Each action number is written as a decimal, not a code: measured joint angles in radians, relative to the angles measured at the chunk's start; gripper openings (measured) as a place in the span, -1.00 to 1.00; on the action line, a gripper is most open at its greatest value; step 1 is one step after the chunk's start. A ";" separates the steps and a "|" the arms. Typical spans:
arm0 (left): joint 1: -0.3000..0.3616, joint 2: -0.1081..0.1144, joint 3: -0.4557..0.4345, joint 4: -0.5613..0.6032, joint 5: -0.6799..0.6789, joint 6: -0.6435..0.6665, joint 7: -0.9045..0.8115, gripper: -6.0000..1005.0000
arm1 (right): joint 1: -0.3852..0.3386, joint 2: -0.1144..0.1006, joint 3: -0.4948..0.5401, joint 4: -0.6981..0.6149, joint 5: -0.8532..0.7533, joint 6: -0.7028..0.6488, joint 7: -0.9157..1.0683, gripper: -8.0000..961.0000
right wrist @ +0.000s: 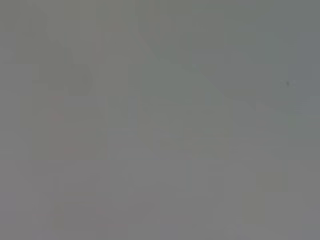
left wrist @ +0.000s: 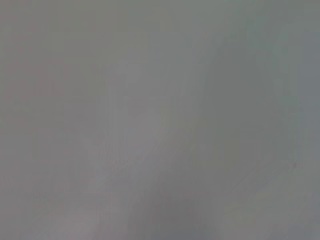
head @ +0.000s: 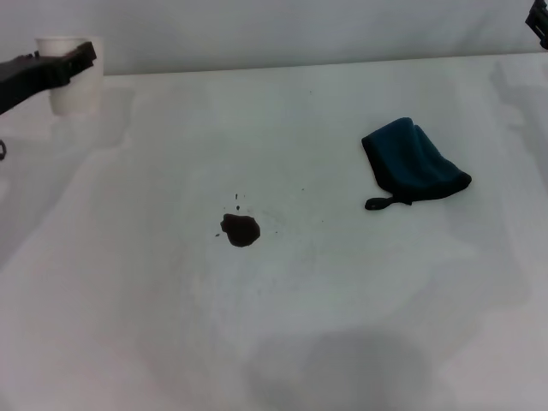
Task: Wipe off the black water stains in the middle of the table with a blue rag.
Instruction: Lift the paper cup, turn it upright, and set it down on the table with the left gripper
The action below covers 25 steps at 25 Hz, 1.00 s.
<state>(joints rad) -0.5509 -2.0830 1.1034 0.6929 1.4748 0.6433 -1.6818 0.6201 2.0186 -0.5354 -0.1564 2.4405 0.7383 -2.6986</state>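
Observation:
In the head view a small black-brown blotch, the black water stains (head: 241, 229), lies near the middle of the white table (head: 282, 325), with tiny dark specks just beyond it. The blue rag (head: 413, 163) lies folded to the right of the stain, its dark loop tag toward the front. My left gripper (head: 53, 70) hangs at the far left, holding a paper cup and far from the rag. Only a dark sliver of my right gripper (head: 539, 24) shows at the far right corner. Both wrist views show only plain grey surface.
A white paper cup (head: 75, 86) is held up in my left gripper at the far left of the table, partly hidden by my left arm. The table's back edge runs along a pale wall.

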 joint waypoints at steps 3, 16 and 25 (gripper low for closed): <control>0.022 0.001 0.029 -0.052 -0.244 0.000 0.205 0.42 | 0.000 0.000 0.000 0.000 0.000 0.000 0.000 0.81; 0.028 -0.006 0.169 -0.193 -0.826 0.010 0.756 0.43 | 0.012 0.001 0.000 0.000 0.000 -0.004 0.002 0.81; 0.027 -0.010 0.599 -0.335 -1.616 0.127 1.286 0.42 | 0.007 0.002 0.000 0.010 0.000 -0.005 0.011 0.81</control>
<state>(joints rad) -0.5237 -2.0927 1.7026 0.3581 -0.1409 0.7700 -0.3953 0.6274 2.0208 -0.5353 -0.1469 2.4406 0.7338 -2.6878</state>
